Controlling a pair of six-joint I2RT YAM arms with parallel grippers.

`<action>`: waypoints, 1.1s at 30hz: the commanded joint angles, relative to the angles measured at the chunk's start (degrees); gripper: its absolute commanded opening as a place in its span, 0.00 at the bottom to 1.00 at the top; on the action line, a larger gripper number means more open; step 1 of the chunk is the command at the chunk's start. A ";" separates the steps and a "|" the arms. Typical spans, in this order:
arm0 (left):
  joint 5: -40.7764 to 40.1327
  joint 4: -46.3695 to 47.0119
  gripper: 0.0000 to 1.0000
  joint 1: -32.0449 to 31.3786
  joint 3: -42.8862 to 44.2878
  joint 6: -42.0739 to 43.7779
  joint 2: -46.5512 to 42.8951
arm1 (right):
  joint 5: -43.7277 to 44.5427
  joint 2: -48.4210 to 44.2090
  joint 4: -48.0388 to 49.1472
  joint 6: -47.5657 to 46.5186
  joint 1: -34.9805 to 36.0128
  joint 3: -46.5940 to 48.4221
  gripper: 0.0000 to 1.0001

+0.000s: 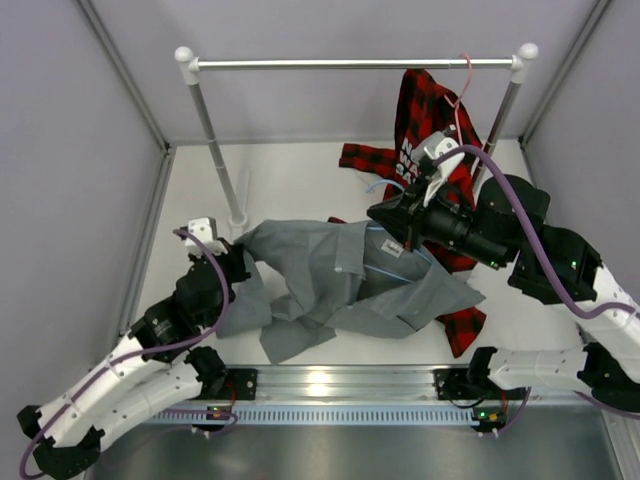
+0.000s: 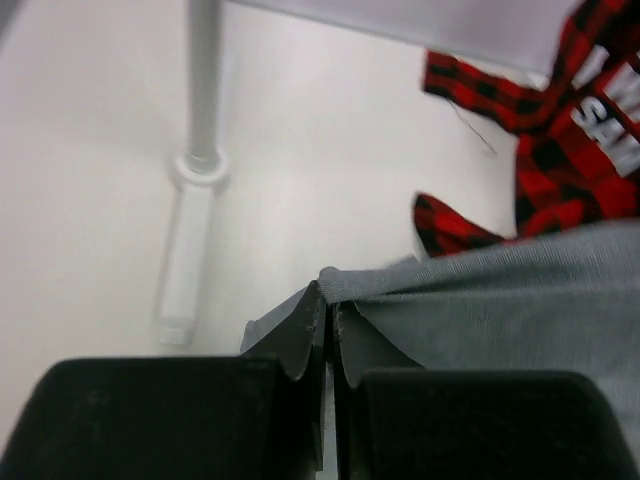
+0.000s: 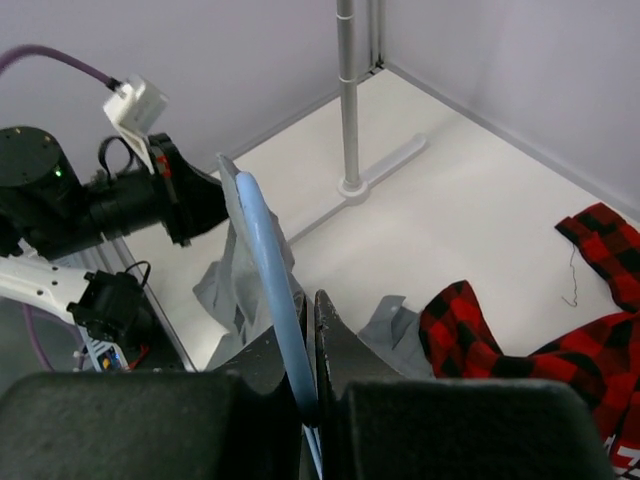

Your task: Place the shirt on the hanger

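Right gripper (image 3: 308, 332) clamps hanger (image 3: 272, 280) at shirt's (image 1: 320, 275) right end; left gripper (image 2: 328, 315) pinches shirt's left edge; hanger's long axis points across shirt toward it

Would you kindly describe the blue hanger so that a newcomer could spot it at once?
From the clothes rail at the back, come forward to the grey shirt spread mid-table. The hanger is the thin one at the shirt's right side, pinched in the right gripper. Unlike the pink hanger hooked on the rail with the plaid shirt, it is light blue and off the rail.
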 commanded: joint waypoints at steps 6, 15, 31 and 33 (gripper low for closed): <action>-23.41 -1.00 0.00 0.07 19.11 9.75 4.86 | -2.42 -8.09 6.91 2.43 0.47 -11.36 0.00; -17.19 3.30 0.00 3.21 23.63 13.30 13.66 | 2.74 -12.84 13.16 3.32 0.47 -16.39 0.00; 33.88 5.59 0.00 38.21 21.69 5.37 15.70 | 0.65 -6.52 13.17 2.79 0.56 -8.58 0.00; 38.89 7.08 0.00 38.21 22.04 7.13 12.89 | 0.03 -4.24 12.03 2.44 0.47 -5.85 0.00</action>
